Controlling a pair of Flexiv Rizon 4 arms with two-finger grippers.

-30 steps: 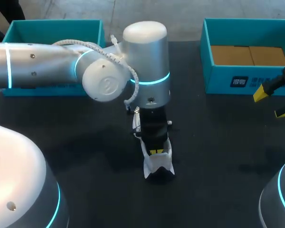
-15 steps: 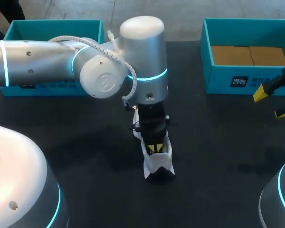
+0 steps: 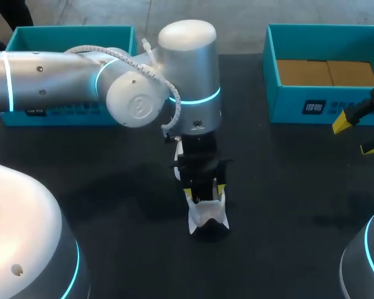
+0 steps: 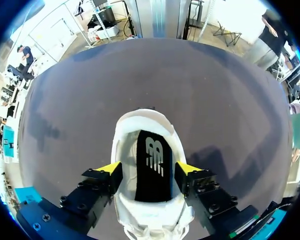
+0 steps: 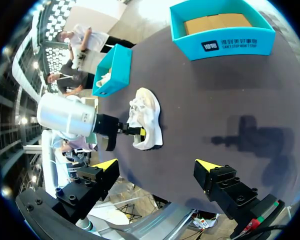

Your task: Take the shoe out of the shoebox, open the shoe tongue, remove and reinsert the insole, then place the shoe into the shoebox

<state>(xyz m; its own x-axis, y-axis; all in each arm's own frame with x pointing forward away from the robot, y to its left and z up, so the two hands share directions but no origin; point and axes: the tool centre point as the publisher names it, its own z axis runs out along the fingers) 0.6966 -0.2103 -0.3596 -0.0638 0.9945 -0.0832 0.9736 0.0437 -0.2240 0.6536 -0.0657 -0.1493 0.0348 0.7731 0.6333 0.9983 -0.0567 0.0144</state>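
Observation:
A white shoe (image 3: 206,215) lies on the dark table near the middle, heel towards the front edge. In the left wrist view the shoe (image 4: 140,125) shows its black insole (image 4: 152,165) lying inside. My left gripper (image 3: 204,189) hangs over the shoe's heel end, open, one yellow fingertip (image 4: 110,168) beside each side of the collar. My left gripper (image 4: 149,168) holds nothing. My right gripper (image 3: 358,134) is at the table's right edge, open and empty, far from the shoe (image 5: 147,117).
A teal shoebox (image 3: 311,107) with brown cardboard inside stands at the back right. A second teal box (image 3: 75,27) stands at the back left, partly behind my left arm (image 3: 62,84). Bare dark table lies around the shoe.
My left gripper was shut with its tips inside the shoe; its fingers have spread apart to either side of the shoe. The right arm has not moved.

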